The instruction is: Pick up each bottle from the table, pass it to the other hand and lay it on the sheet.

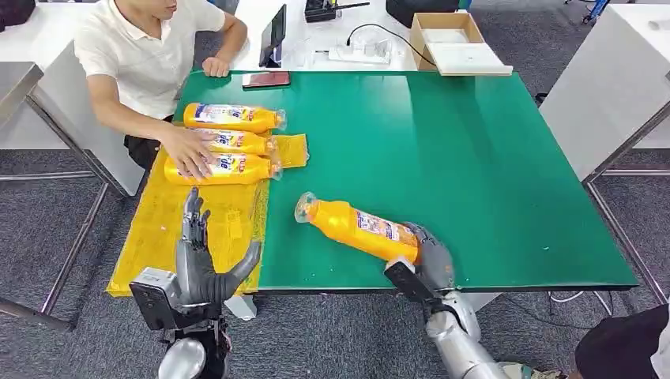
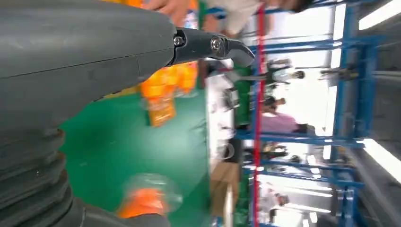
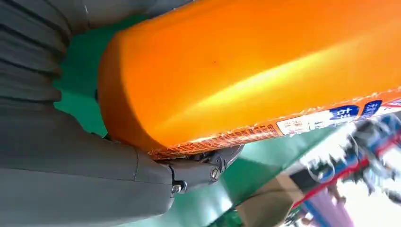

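The right hand (image 1: 427, 257) grips the base end of an orange bottle (image 1: 359, 227) at about five o'clock on the green bench (image 1: 474, 158), near the front edge. The bottle lies tilted, its clear cap pointing toward ten o'clock; from the right wrist its orange body (image 3: 246, 66) sits against the thumb and palm, with the label edge along one side.

The left hand (image 1: 197, 257) holds nothing, fingers spread and pointing toward twelve o'clock, over the yellow sheet (image 1: 158, 229) at seven o'clock.

Three more bottles lie side by side on the far part of the sheet at about ten o'clock, caps toward three o'clock: the farthest bottle (image 1: 233, 117), the middle bottle (image 1: 237, 142) and the nearest bottle (image 1: 229, 168). A person's hand (image 1: 188, 150) rests on the nearest and middle ones.

Beyond the bench at twelve o'clock lie a phone (image 1: 265, 79), a power strip (image 1: 359, 54) and an open cardboard box (image 1: 450, 35).
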`<action>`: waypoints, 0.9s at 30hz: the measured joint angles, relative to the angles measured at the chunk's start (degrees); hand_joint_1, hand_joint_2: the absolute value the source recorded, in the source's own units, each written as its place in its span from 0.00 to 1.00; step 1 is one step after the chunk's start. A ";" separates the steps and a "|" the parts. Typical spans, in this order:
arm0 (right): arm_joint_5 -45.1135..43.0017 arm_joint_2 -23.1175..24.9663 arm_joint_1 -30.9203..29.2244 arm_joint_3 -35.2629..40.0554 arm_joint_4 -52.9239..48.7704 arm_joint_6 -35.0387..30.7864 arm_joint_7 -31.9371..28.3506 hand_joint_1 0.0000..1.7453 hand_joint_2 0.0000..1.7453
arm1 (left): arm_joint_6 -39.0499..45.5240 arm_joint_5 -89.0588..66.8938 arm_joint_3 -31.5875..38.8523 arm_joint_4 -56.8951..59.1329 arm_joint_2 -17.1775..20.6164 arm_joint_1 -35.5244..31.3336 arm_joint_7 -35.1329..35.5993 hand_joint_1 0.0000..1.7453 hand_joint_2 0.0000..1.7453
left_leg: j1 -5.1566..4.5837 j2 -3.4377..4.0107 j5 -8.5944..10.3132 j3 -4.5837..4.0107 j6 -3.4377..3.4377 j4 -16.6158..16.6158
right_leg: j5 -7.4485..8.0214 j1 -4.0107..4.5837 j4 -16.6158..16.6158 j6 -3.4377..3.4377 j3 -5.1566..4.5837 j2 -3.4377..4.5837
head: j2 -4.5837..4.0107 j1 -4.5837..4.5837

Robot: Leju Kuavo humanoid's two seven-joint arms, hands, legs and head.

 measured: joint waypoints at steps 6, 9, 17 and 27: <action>-8.91 4.35 7.18 -0.70 -12.83 -0.92 -2.71 1.00 1.00 | -9.67 3.63 -0.15 1.44 0.48 1.70 5.95 0.00 1.00 | -0.02 0.02 0.00 -0.27 0.00 0.00 | -0.01 -0.05 0.00 -0.01 -0.24 0.00 | 0.00 0.02; -9.92 6.01 9.08 -0.48 -17.70 -0.83 -2.99 1.00 1.00 | -12.76 3.65 -0.96 2.40 1.05 2.16 7.10 0.00 1.00 | -0.05 0.08 -0.01 -0.29 0.01 0.00 | -0.01 -0.08 -0.01 -0.01 -0.30 0.01 | 0.02 0.00; -10.51 8.59 10.03 3.04 -22.00 0.76 -2.97 1.00 1.00 | -17.05 3.87 -3.47 3.87 1.79 2.18 7.84 0.00 1.00 | -0.04 0.08 0.00 -0.29 0.00 0.00 | 0.00 -0.06 0.00 -0.01 -0.31 0.01 | 0.02 0.02; -10.44 11.01 8.69 9.05 -19.31 0.90 -4.24 1.00 1.00 | -18.77 5.20 -4.46 4.13 1.90 1.44 8.11 0.00 1.00 | -0.03 0.06 0.01 -0.30 -0.01 -0.01 | -0.01 -0.06 0.00 -0.01 -0.32 0.01 | 0.02 0.02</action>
